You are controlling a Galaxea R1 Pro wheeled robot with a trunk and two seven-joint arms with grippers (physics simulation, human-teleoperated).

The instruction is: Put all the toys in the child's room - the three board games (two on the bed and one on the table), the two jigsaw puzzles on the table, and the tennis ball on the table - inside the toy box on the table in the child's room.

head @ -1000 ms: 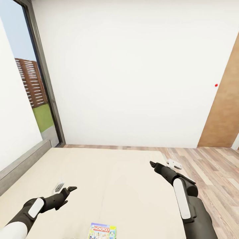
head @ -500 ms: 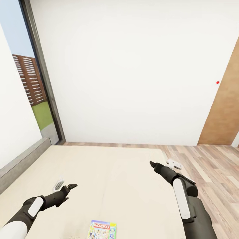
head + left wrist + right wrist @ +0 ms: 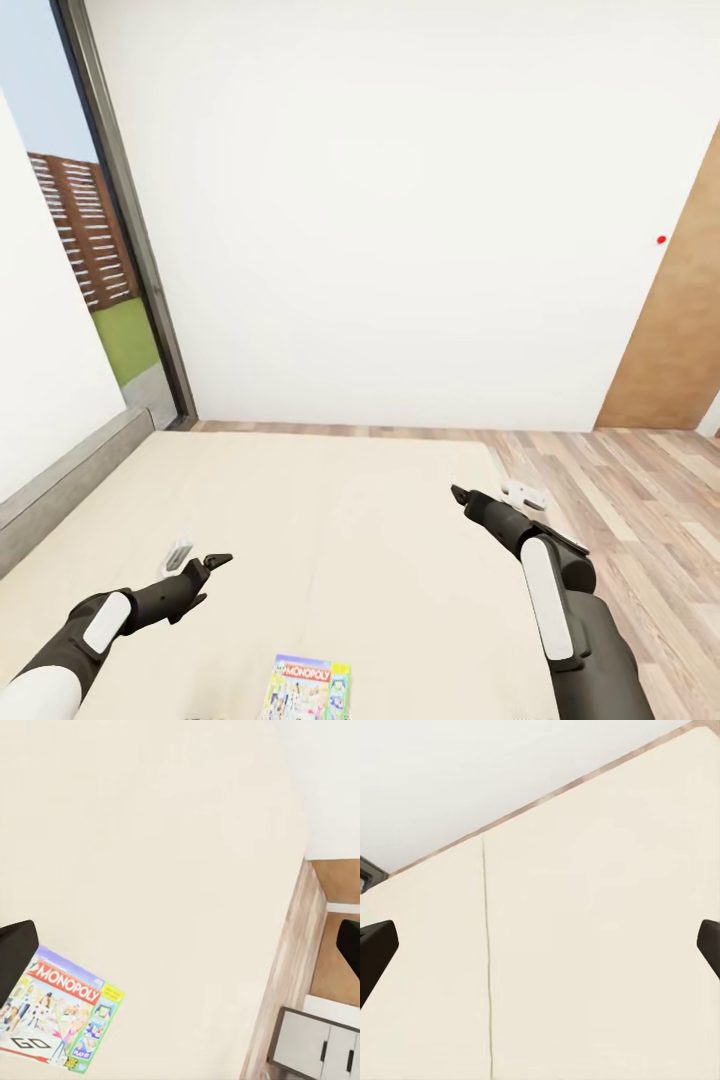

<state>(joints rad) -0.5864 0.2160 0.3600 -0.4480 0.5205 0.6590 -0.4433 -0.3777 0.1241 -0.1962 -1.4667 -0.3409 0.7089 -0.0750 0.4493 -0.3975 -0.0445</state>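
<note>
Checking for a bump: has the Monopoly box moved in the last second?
No. The Monopoly box rose in the head view only as much as the bed and its far edge; the camera tilted.

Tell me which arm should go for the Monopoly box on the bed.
Left, probably. The Monopoly box lies on the bed nearer the left gripper, whose wrist view shows it close by. The right gripper hangs farther off. Both are open.
</note>
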